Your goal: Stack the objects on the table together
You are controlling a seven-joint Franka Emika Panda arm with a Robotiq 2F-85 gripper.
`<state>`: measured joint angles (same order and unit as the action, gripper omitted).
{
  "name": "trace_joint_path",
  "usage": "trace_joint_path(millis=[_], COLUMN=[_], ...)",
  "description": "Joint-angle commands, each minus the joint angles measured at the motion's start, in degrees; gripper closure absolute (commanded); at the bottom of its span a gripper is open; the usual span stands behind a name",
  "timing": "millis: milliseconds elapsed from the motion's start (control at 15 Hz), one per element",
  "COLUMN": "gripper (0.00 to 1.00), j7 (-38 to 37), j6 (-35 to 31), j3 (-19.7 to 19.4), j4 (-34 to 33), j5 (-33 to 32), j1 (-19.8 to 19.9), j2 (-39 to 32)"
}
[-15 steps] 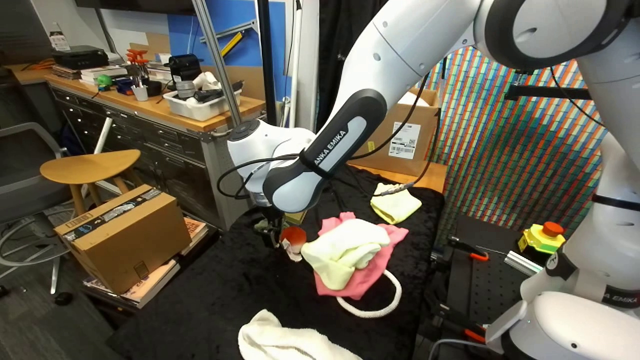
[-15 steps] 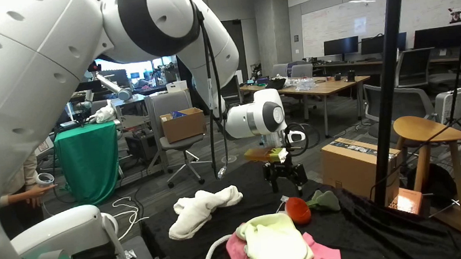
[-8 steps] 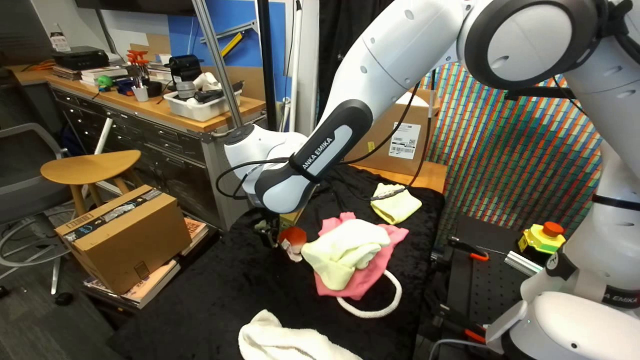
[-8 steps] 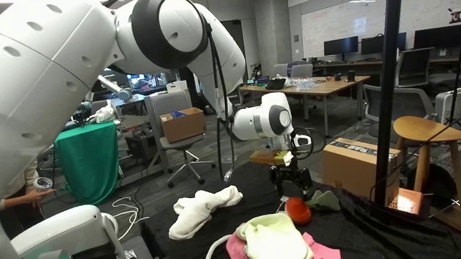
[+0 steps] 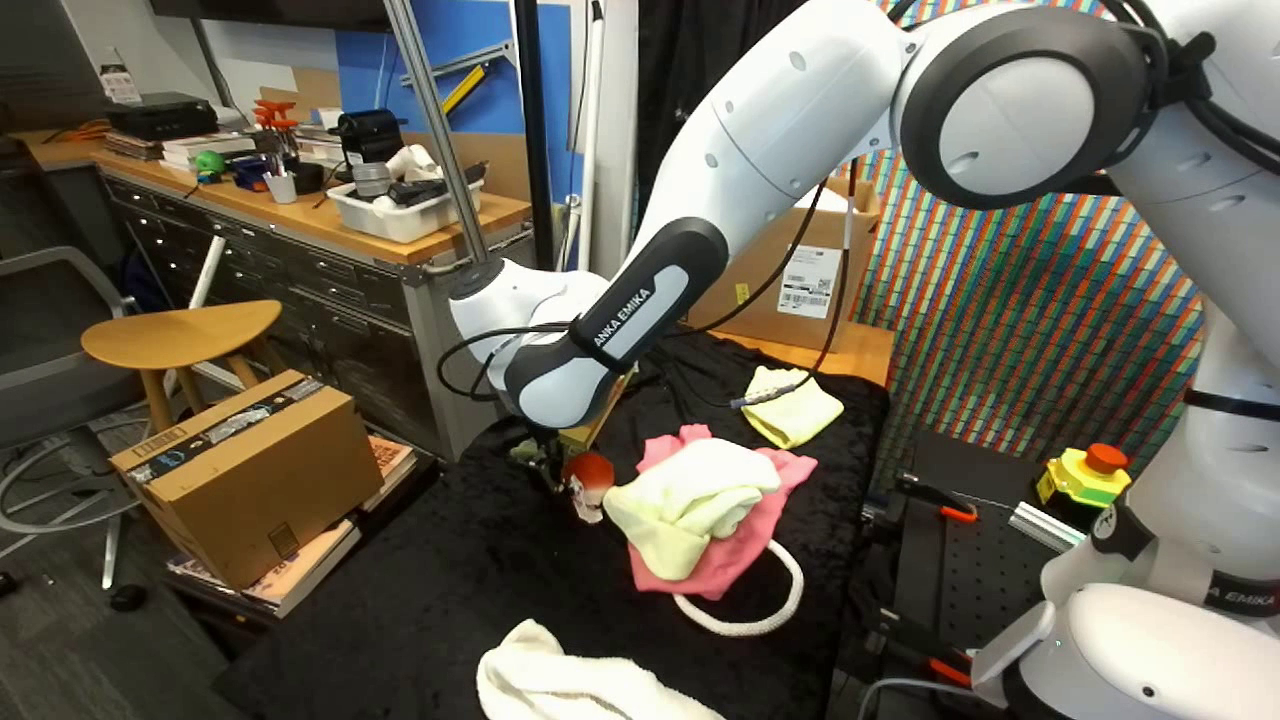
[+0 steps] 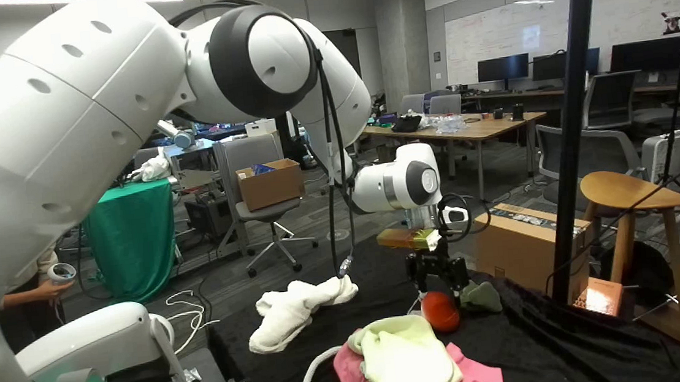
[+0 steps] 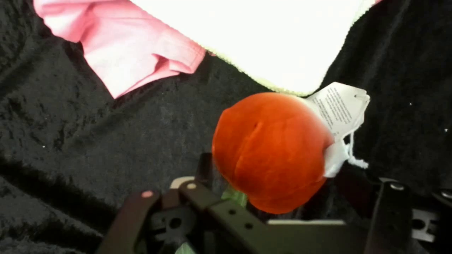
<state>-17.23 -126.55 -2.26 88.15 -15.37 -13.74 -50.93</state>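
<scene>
The red-and-white item [image 6: 440, 311] is a round red soft thing with white tags and a green leafy part; it lies on the black-draped table [image 5: 420, 600]. My gripper [image 7: 279, 176] is open just above it, fingers on either side of the red body, with gaps showing; in an exterior view the gripper [image 6: 441, 283] is pointing down. A pale yellow rag [image 5: 690, 500] lies bunched on the pink rag [image 5: 740, 550], beside the red item. The white rope loop [image 5: 745, 628] sticks out under the pink rag. A whitish rag [image 6: 301, 308] and another pale yellow rag [image 5: 793, 410] lie apart.
A cardboard box [image 5: 250, 470] and a wooden stool [image 5: 180, 335] stand beyond the table edge. A labelled box [image 5: 830, 270] stands behind the far pale yellow rag. A black post [image 6: 574, 121] rises by the table. A loose cable [image 5: 815, 360] hangs from the arm.
My gripper has moved down and closer to the red item, so its fingers now come down beside it. The rags and the rope loop have not moved.
</scene>
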Motion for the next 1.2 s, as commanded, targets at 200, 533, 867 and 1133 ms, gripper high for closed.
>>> trace_joint_path(millis=[200,533,867,1133], gripper=[0.65,0.97,0.95,0.96], j7=[0.1,0.2,-0.1,1.5], j6=[4.2,6.4,7.5,8.4], j3=[-0.5,-0.4,-0.5,0.1], j4=[-4.0,-4.6,-3.1,1.2], j5=[1.4,1.3,1.0,0.8], j1=[-0.1,0.0,-0.2,0.3], j2=[-1.5,-1.0,2.0,7.2])
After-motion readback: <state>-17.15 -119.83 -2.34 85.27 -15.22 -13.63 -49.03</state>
